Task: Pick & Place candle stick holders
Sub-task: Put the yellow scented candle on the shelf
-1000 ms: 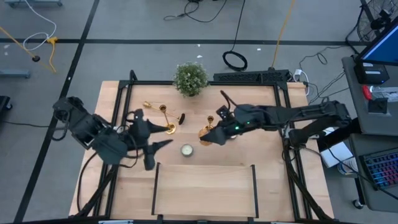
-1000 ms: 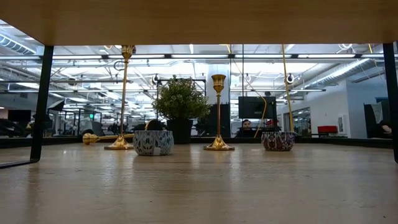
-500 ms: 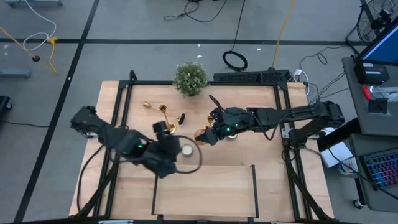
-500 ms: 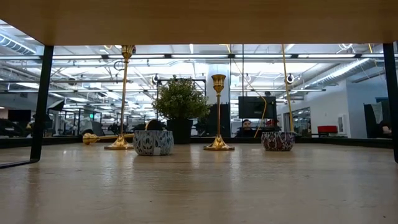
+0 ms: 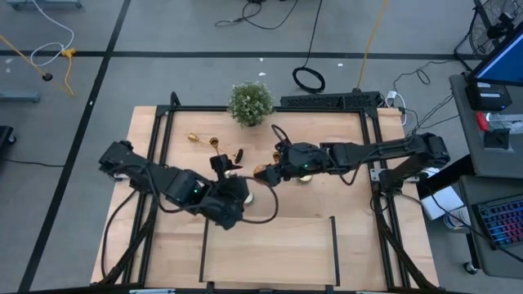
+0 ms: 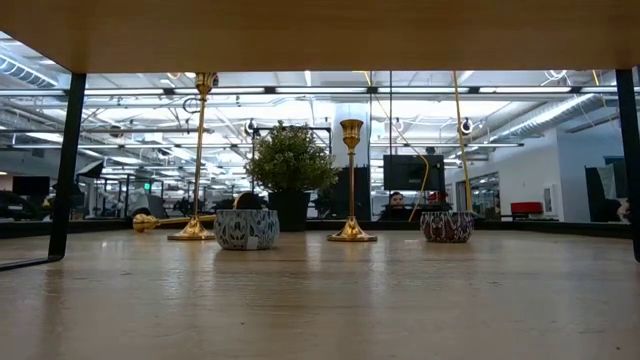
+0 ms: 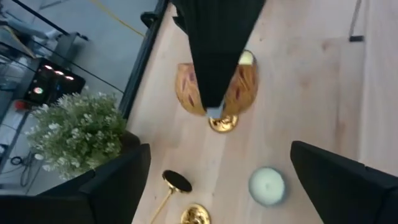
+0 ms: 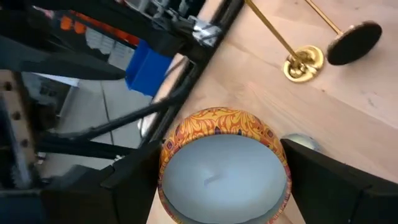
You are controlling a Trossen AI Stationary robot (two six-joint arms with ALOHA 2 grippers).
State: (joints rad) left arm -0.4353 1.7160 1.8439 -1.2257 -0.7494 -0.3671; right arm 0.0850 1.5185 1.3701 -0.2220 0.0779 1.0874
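Observation:
Two gold candlesticks stand upright on their round bases, one at the left point(image 6: 200, 150) and one in the middle point(image 6: 350, 180). A third point(image 6: 150, 222) lies on its side at the far left point(image 5: 196, 137). My right gripper point(image 8: 224, 180) is shut on an orange patterned candle tin point(image 8: 224, 168), close by the middle candlestick's cup point(image 7: 222, 122). My left gripper point(image 7: 217, 193) is open and empty over a white tealight point(image 7: 267, 185). Neither arm shows in the low view. My right gripper pinches the orange tin by its round wall point(image 8: 166, 155), one finger point(image 8: 124, 186) on each side. It comes from the table's right side. The tin is tipped on its side, wax toward my right wrist camera, and seems lifted clear of the table; it does not show in the low view.
A bushy green plant point(image 5: 250, 102) stands at the far edge. Two patterned tins point(image 6: 247, 228) point(image 6: 447, 226) rest on the table among the candlesticks. A raised wooden board point(image 5: 270, 245) takes up the near middle. A black frame point(image 5: 167, 122) runs round the table.
My left arm has swung from the table's left toward its middle, and its gripper now hangs over the white tealight near the tall candlestick. My right gripper has gone a little toward the left edge with the orange tin. The candlesticks have stayed where they were.

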